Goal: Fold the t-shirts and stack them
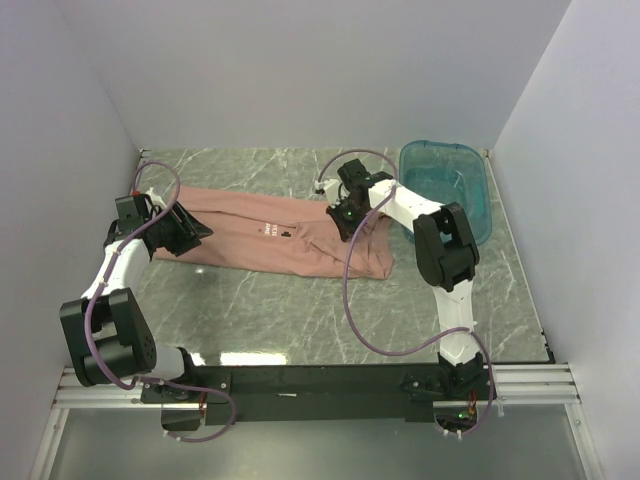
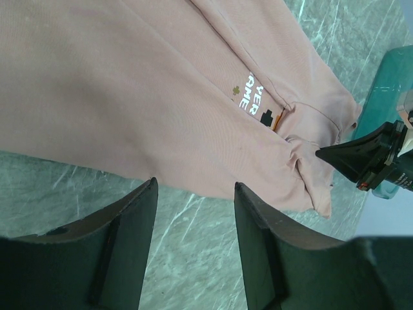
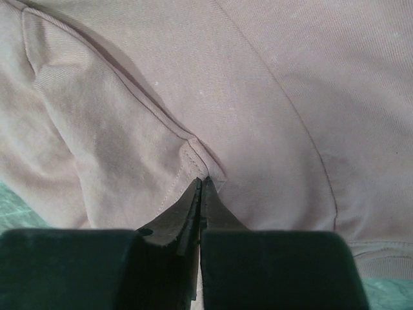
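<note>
One salmon-pink t-shirt [image 1: 270, 240] lies stretched out across the marble table, with its small chest print [image 2: 253, 101] facing up. My left gripper [image 1: 192, 232] hovers at the shirt's left end. In the left wrist view its gripper [image 2: 195, 184] is open, with only table between the fingers and the shirt's edge just past the tips. My right gripper [image 1: 348, 222] sits on the shirt's right part, near the sleeve. In the right wrist view its gripper [image 3: 202, 182] is shut, pinching a fold of the t-shirt [image 3: 271, 97] at a stitched seam.
A translucent teal tub [image 1: 478, 200] stands at the back right, just beyond the right arm, and also shows as the tub [image 2: 393, 71] in the left wrist view. White walls enclose the table on three sides. Green marble surface [image 1: 300, 310] lies in front of the shirt.
</note>
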`<state>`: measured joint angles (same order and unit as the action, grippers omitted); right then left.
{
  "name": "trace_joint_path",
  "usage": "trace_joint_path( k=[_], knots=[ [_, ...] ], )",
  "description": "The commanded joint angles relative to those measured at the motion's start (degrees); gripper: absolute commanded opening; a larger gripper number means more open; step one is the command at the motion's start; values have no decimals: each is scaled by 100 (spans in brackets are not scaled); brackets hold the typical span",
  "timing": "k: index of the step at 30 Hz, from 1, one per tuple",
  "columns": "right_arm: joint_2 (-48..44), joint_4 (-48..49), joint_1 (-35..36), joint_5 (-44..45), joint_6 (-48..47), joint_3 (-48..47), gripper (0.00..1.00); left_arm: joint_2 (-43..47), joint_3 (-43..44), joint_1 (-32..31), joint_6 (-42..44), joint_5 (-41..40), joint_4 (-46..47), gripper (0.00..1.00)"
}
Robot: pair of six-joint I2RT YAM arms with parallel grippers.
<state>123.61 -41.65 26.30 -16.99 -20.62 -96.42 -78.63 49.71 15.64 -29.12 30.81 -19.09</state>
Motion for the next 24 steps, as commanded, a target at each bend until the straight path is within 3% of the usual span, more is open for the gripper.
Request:
trace_joint_path(
  k=[1,24],
  knots=[
    [-416,69,-38,-102,-82,-263,0,32,12,-26,126,127,169,56],
    [374,183,446,1118,-1181,-1871,0,-91,38,-17,161,92,134,56]
  ],
)
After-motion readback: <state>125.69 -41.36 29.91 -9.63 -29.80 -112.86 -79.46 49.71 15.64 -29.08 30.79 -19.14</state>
